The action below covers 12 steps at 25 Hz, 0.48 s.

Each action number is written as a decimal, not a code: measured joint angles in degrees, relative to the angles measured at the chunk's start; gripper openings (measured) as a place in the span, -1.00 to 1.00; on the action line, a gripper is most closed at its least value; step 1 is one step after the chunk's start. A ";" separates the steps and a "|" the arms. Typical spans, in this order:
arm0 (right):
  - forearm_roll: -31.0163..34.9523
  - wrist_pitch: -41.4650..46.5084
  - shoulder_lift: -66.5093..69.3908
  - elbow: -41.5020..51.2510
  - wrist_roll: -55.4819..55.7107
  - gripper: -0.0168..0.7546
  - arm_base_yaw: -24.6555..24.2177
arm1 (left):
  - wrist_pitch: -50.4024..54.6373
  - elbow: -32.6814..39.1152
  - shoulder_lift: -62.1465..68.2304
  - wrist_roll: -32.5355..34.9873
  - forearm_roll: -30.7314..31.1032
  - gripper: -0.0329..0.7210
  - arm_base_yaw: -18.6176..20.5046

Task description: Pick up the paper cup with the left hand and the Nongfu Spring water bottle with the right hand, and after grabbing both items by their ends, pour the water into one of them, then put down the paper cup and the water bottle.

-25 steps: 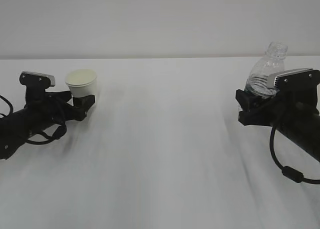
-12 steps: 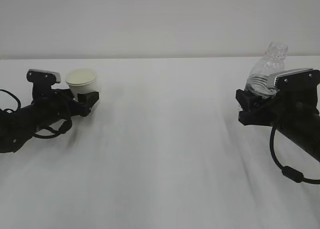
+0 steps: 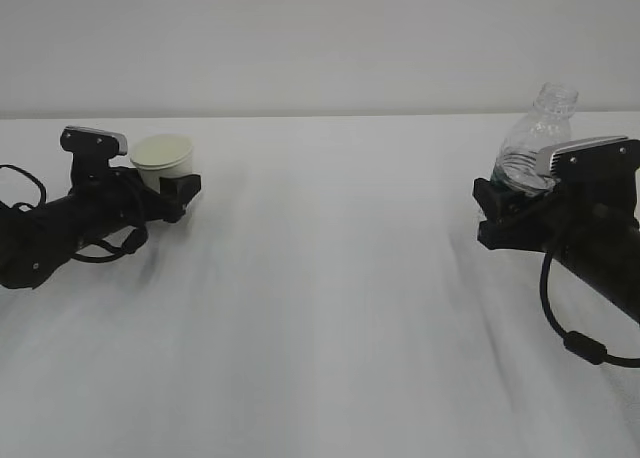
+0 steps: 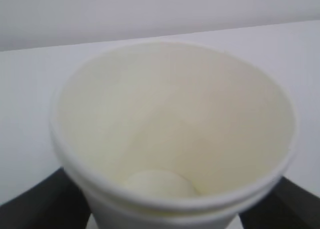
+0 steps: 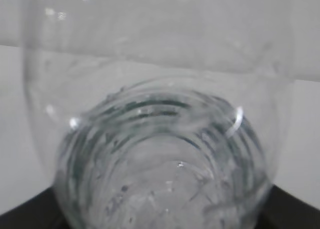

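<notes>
The white paper cup (image 3: 162, 160) stands upright at the far left, cream inside, with my left gripper (image 3: 166, 187) open around its lower part. In the left wrist view the cup (image 4: 170, 124) fills the frame and looks dry inside; black fingers (image 4: 35, 204) show at both bottom corners. At the far right my right gripper (image 3: 510, 196) is shut on the base of the clear Nongfu Spring water bottle (image 3: 538, 138), which is upright and capless. Up close the ribbed bottle (image 5: 160, 154) shows droplets. I cannot make out a water level.
The white table (image 3: 330, 308) runs between the two arms, with a pale wall behind it. A black cable (image 3: 570, 328) loops under the right arm. Another cable (image 3: 100, 253) hangs below the left arm.
The left arm has shifted slightly, staying low at the cup. The bottle has stayed still.
</notes>
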 joint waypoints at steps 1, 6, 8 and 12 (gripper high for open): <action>0.00 0.00 0.00 0.00 0.00 0.21 0.00 | 0.02 -0.26 0.00 0.00 0.13 0.66 0.00; 0.00 0.00 0.00 0.00 0.00 0.21 0.00 | 0.11 -0.80 0.00 0.00 0.23 0.66 0.00; 0.00 0.00 0.00 0.00 0.00 0.21 0.00 | 0.11 -0.80 0.22 0.00 0.27 0.66 0.00; 0.00 0.00 0.00 0.00 0.00 0.21 0.00 | 0.11 -0.80 1.27 -0.39 0.27 0.66 -0.12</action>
